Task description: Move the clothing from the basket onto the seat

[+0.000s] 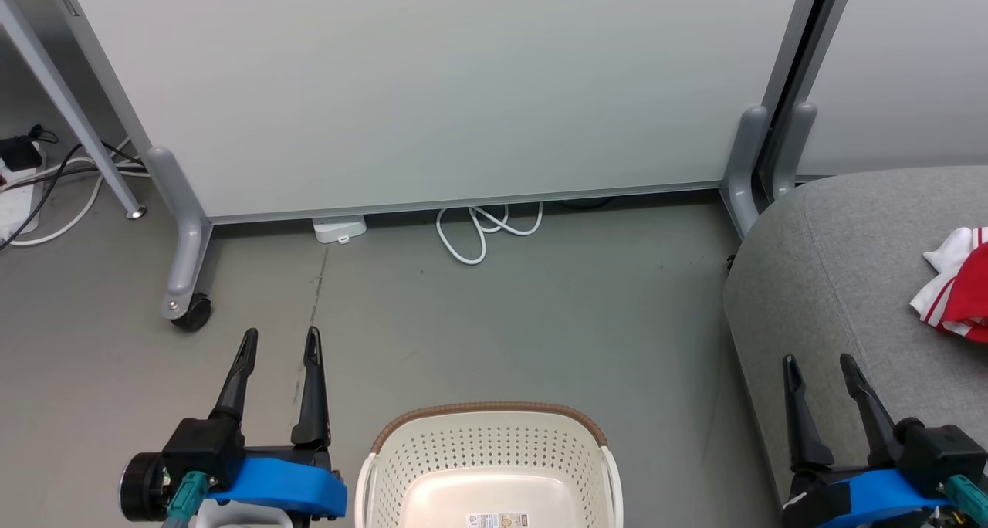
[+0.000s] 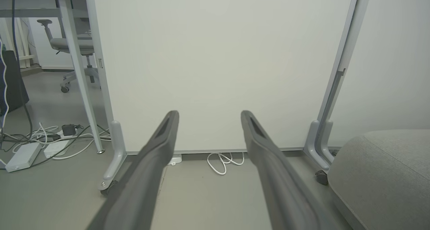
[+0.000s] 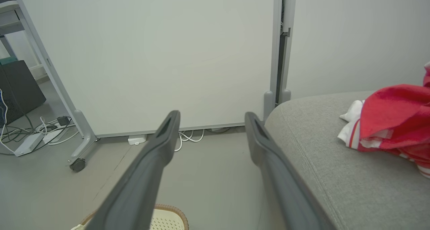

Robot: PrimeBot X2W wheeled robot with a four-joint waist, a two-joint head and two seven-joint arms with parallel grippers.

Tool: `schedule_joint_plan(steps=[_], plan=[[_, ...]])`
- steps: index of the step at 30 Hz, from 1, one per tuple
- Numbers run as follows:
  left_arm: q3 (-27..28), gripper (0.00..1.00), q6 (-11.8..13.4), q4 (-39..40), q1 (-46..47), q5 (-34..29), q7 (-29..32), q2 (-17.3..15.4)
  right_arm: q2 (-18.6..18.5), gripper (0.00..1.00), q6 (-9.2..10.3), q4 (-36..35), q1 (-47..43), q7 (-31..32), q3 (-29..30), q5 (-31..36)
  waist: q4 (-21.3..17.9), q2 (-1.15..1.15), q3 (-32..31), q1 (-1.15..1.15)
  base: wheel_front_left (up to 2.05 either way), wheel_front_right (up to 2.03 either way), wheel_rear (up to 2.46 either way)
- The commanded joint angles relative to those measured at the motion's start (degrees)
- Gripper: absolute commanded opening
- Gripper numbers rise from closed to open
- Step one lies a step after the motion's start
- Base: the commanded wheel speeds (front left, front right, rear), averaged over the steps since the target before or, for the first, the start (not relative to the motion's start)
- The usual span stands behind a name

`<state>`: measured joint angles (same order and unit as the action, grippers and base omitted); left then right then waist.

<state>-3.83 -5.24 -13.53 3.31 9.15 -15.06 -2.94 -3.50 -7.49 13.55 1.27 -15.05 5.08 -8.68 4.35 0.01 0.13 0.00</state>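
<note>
Head view, your left gripper (image 1: pixel 281 335) released, basket (image 1: pixel 486 410) just to its right — your right gripper (image 1: pixel 817 360) also released, at the edge of the seat (image 1: pixel 834 265), clothing (image 1: pixel 961 289) lying on the seat to its right, left wrist view, seat right of the parted jaws, right wrist view, basket rim beneath the jaws.

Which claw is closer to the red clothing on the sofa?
The right claw, by the sofa cushion edge. The left claw sits across the basket from it, above the floor.
</note>
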Motion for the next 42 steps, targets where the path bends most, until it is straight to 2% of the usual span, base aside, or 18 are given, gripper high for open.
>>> schedule_joint_plan(steps=[1, 11, 12, 18, 26, 42], plan=[[0.11, 1.00, 0.14, -0.02, -0.56, 0.27, -0.17, 0.07, 0.31, 1.00, -0.01, -0.23, -0.73, -0.19, 0.09, -0.15, 0.09, -0.01, -0.14, 0.00, 0.00, 0.00, 0.00], [-0.17, 1.00, 0.69, -0.59, -0.41, 0.10, -0.17, 0.07, 0.60, 1.00, -0.01, 0.15, -0.72, -0.19, -0.24, -0.41, 0.32, -0.01, -0.51, 0.00, 0.00, 0.00, 0.00], [-0.25, 0.00, 0.65, -0.74, -0.41, 0.27, 0.00, 0.00, 0.42, 0.00, 0.00, 0.29, -0.36, 0.01, -0.25, -0.14, 0.32, -0.01, -0.52, 0.00, 0.00, 0.00, 0.00], [-0.30, 0.00, 0.63, -3.31, -2.32, 0.91, 0.52, 0.01, 0.67, 0.00, 0.00, 2.90, -0.71, 0.58, -0.20, -0.58, 0.29, -0.01, -0.53, 0.00, 0.00, 0.00, 0.00], [1.14, 0.00, 0.27, -3.06, -1.48, 11.06, 3.22, 0.02, 0.65, 0.00, 0.00, 2.70, 0.18, 3.37, 0.21, -10.81, -0.04, -0.01, -0.49, 0.00, 0.00, 0.00, 0.00], [3.06, 0.00, -0.31, -2.33, -0.46, 26.62, 7.09, 0.02, 0.62, 0.00, 0.00, 1.96, 1.22, 7.15, 0.34, -26.56, -0.63, -0.01, -0.41, 0.00, 0.00, 0.00, 0.00]])
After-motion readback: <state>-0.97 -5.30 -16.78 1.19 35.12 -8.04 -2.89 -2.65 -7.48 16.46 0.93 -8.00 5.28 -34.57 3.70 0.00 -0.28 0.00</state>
